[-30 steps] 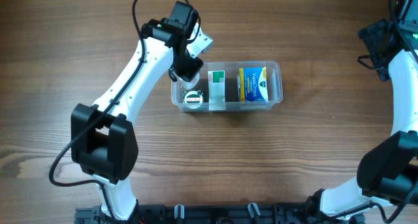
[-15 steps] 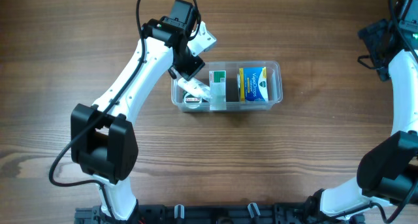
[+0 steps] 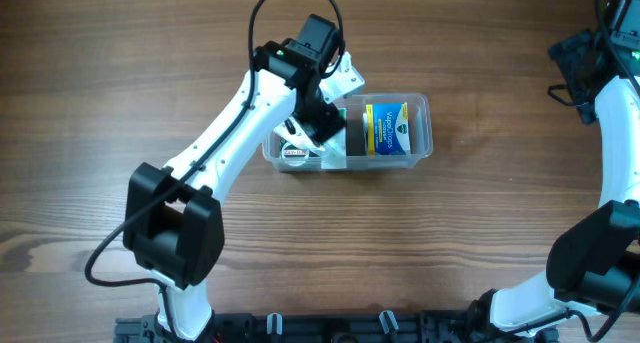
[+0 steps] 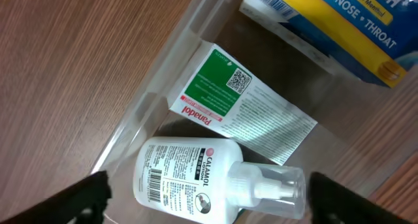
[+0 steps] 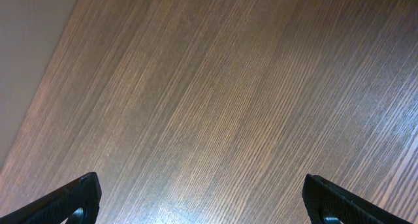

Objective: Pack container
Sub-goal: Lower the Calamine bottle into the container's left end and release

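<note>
Left gripper (image 4: pixel 209 201) now nearer clear plastic container's (image 3: pixel 427 129) middle, wide open, empty; right gripper (image 5: pixel 199 199) still far off at right, also open, empty.

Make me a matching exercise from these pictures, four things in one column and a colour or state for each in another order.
1 white bottle
2 Panadol box
3 blue and yellow box
4 right gripper

A open above the table
B green and white
C lying on its side
D printed THROAT

Pairs: 1-C, 2-B, 3-D, 4-A
</note>
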You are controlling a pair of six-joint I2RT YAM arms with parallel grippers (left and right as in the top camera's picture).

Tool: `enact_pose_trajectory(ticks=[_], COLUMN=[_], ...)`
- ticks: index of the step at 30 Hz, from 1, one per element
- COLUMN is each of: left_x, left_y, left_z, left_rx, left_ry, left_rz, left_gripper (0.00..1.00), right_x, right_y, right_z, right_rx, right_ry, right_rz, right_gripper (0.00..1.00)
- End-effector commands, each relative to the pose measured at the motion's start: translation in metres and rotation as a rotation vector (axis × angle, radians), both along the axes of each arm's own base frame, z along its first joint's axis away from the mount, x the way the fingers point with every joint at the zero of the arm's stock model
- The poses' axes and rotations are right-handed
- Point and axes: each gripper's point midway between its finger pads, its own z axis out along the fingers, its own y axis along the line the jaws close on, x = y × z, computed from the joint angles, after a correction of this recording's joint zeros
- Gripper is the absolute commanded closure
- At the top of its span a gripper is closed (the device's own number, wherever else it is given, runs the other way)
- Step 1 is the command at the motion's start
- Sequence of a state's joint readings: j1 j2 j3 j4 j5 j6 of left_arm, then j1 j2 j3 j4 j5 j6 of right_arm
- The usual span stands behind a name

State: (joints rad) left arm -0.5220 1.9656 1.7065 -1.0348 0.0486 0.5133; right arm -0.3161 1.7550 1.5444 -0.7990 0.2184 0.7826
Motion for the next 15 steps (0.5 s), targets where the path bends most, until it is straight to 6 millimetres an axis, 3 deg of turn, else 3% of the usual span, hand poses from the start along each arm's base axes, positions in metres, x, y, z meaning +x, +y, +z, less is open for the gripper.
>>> enact_pose_trajectory(ticks=[1, 3, 5, 7, 9, 12, 15], left_x=[0.019, 0.037, 0.040, 0.029, 0.003, -0.021, -0.028], left_y=[0.005, 0.012, 0.015, 0.023, 0.040, 0.053, 0.057], left_z=[0.039, 0.071, 0.116, 0.156, 0.200, 0.223, 0.230], left_rx=[-0.010, -0.043, -0.125, -0.208, -0.306, -0.323, -0.332], left_ry=[-0.146, -0.276, -0.385, -0.442, -0.477, -0.497, -0.507], left_rz=[0.092, 0.211, 0.278, 0.343, 0.435, 0.435, 0.434], left_gripper=[0.00, 0.00, 0.00, 0.00, 0.00, 0.00, 0.00], right_x=[-0.001, -0.001, -0.001, -0.001, -0.001, -0.001, -0.001], right_y=[-0.002, -0.002, -0.002, -0.002, -0.002, -0.002, -0.002], right_z=[-0.004, -0.004, -0.004, -0.004, -0.004, -0.004, -0.004], right_rx=[-0.007, -0.007, -0.007, -0.007, -0.007, -0.007, -0.007], right_ry=[0.011, 0.011, 0.011, 0.011, 0.011, 0.011, 0.011], right_rz=[-0.015, -0.015, -0.016, -0.016, -0.015, -0.016, -0.016], right_gripper=[0.00, 0.00, 0.00, 0.00, 0.00, 0.00, 0.00])
